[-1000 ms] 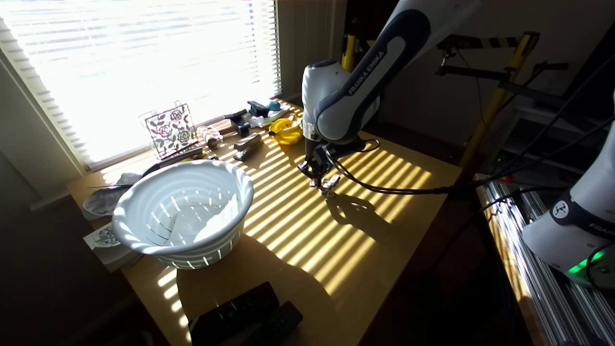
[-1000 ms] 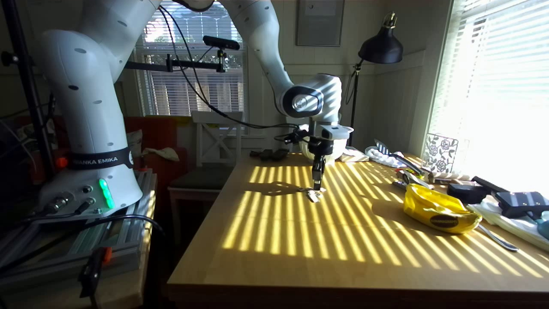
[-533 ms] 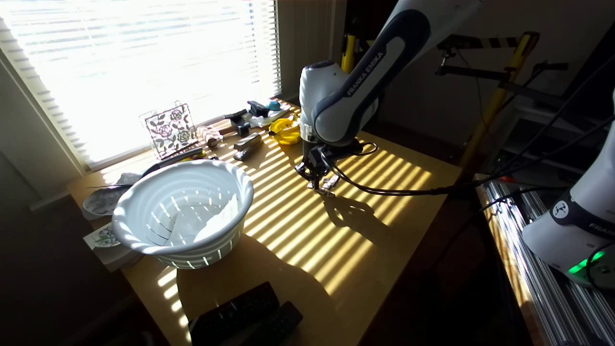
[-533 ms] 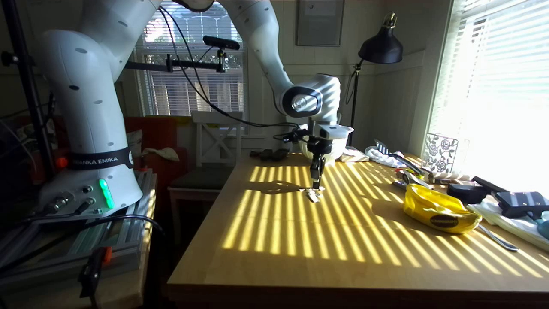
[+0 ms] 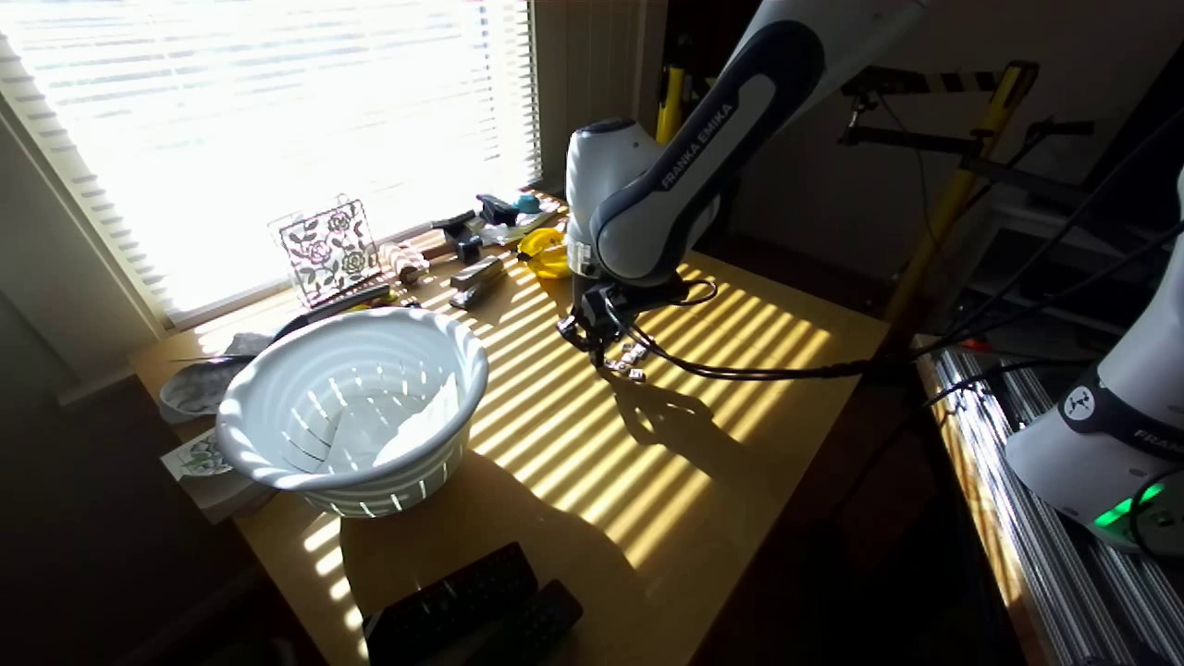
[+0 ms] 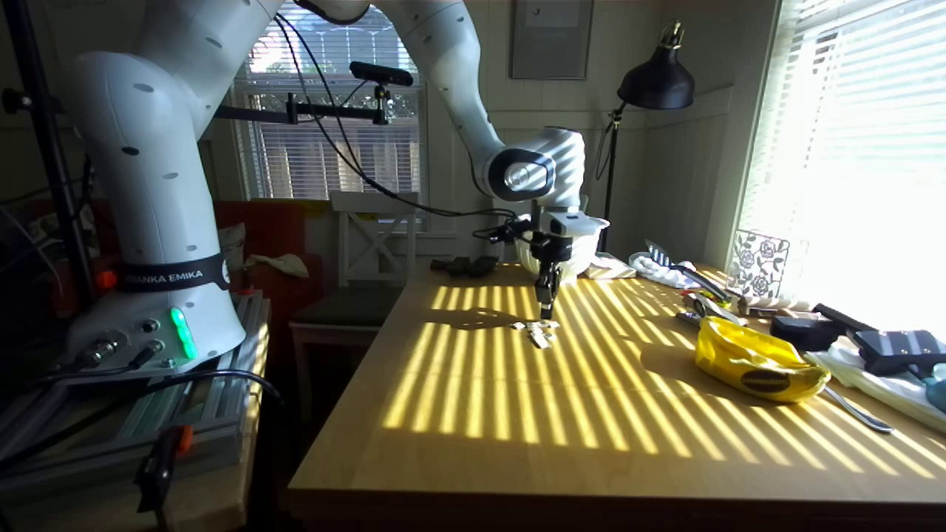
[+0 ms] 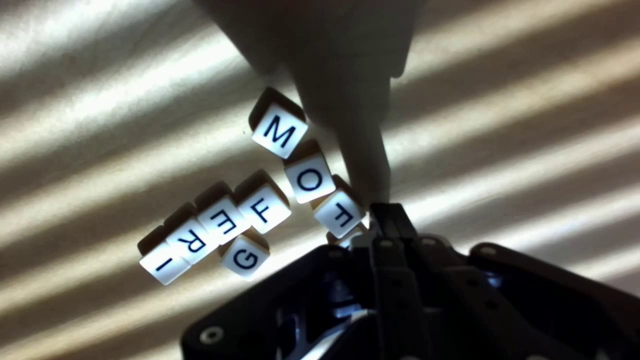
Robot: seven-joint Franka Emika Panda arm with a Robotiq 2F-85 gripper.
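Note:
My gripper (image 7: 390,206) has its black fingers pressed together, with nothing visible between them. White letter tiles lie on the table just left of the fingertips in the wrist view. Closest is a tile that looks like an F (image 7: 339,215), and a half-hidden tile (image 7: 351,237) sits behind the left finger. Further off are the O tile (image 7: 309,178), the M tile (image 7: 280,131), the G tile (image 7: 245,256) and a touching row ending in the I tile (image 7: 165,263). In both exterior views the gripper (image 5: 598,361) points down beside the small tile cluster (image 6: 539,336).
A pale slotted basket (image 5: 351,416) stands on the table, near dark remotes (image 5: 462,601). Along the window side are a yellow banana-shaped pouch (image 6: 757,362), a stapler (image 5: 476,280) and a floral-patterned holder (image 5: 328,250). A cable (image 5: 740,373) trails from the wrist.
The gripper has shifted left, toward the basket, in an exterior view, uncovering more of the tiles. It has stayed shut throughout.

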